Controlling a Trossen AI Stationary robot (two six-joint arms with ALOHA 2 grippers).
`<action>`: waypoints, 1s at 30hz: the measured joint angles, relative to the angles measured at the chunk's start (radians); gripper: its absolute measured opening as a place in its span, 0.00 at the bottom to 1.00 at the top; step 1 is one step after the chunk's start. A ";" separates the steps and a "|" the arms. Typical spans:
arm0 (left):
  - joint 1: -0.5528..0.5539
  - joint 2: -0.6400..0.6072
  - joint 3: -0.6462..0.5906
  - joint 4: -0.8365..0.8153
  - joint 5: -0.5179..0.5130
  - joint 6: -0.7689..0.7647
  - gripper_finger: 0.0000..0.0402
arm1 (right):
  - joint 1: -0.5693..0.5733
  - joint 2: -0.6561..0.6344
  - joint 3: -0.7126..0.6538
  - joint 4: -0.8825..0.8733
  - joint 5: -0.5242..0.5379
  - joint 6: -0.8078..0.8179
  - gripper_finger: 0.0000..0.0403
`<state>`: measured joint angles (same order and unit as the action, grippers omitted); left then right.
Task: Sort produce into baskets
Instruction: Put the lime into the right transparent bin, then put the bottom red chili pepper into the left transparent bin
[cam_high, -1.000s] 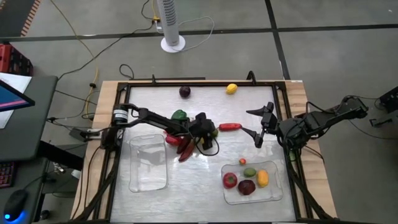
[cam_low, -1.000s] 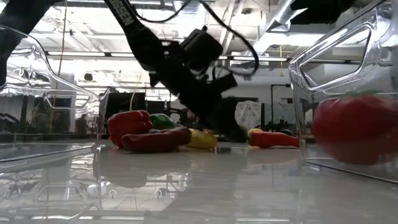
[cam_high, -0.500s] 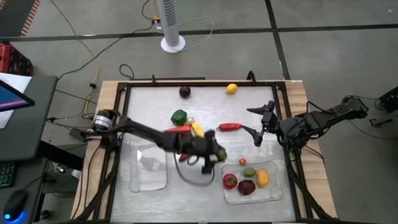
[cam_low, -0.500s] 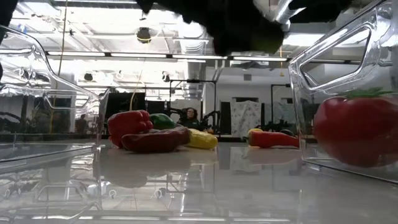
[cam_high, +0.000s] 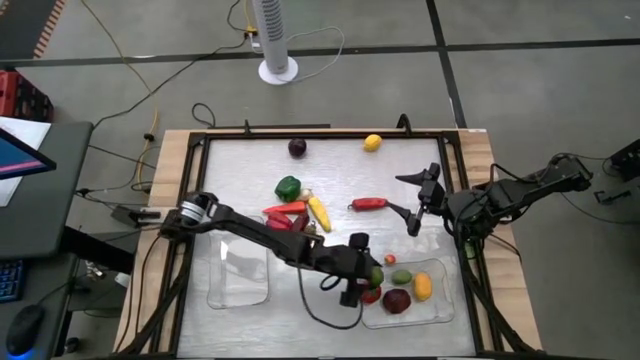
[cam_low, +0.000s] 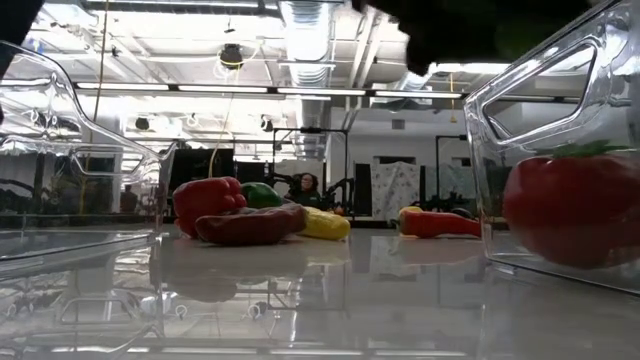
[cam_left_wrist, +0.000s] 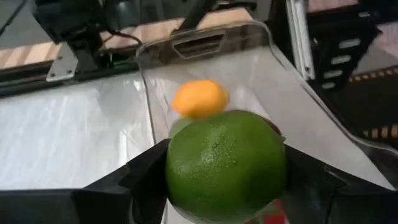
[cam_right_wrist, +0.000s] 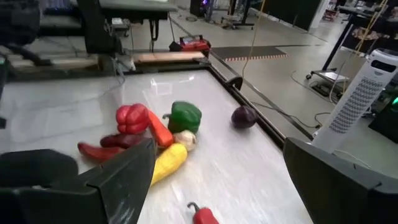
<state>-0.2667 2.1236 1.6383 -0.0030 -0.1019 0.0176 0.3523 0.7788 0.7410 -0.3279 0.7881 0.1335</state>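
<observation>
My left gripper (cam_high: 366, 281) is opening around a green lime (cam_left_wrist: 226, 165) above the left end of the right-hand clear basket (cam_high: 440, 308). That basket holds a tomato (cam_high: 370, 294), a dark-red piece (cam_high: 397, 301), a yellow-orange fruit (cam_left_wrist: 199, 98) and another lime (cam_high: 401, 276). The left-hand basket (cam_high: 240, 270) shows nothing inside. My right gripper (cam_high: 415, 202) is open and empty above the table's right side. My left gripper still has the lime by two opposite sides (cam_left_wrist: 174, 171) between its two fingers (cam_left_wrist: 146, 180). The arm reaches in from the table's left. The lime is lifted clear, over the basket's left end.
A pile lies mid-table: green pepper (cam_high: 288, 186), red pepper (cam_high: 285, 209), dark-red pepper (cam_high: 284, 223), yellow piece (cam_high: 318, 212). A red chili (cam_high: 368, 203) lies to its right. A purple piece (cam_high: 297, 147) and a lemon (cam_high: 372, 142) lie near the far edge.
My left gripper has lifted from beside the pile and gone toward the table's near right, carrying the lime to above the right-hand basket's left end. In the low view it has risen out of the middle of the picture to its top edge.
</observation>
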 joint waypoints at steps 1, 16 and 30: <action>0.004 0.006 0.010 -0.038 0.000 -0.003 0.62 | -0.001 0.000 0.000 -0.005 -0.001 0.000 0.94; 0.033 -0.232 -0.044 -0.357 -0.162 0.119 0.79 | 0.001 -0.008 0.000 -0.027 0.001 0.016 0.94; 0.154 -0.356 -0.445 -0.507 -0.097 -0.294 0.78 | -0.002 -0.008 0.000 -0.020 0.004 0.019 0.94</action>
<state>-0.1125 1.7679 1.1932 -0.5097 -0.1988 -0.2766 0.3508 0.7712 0.7410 -0.3482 0.7925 0.1520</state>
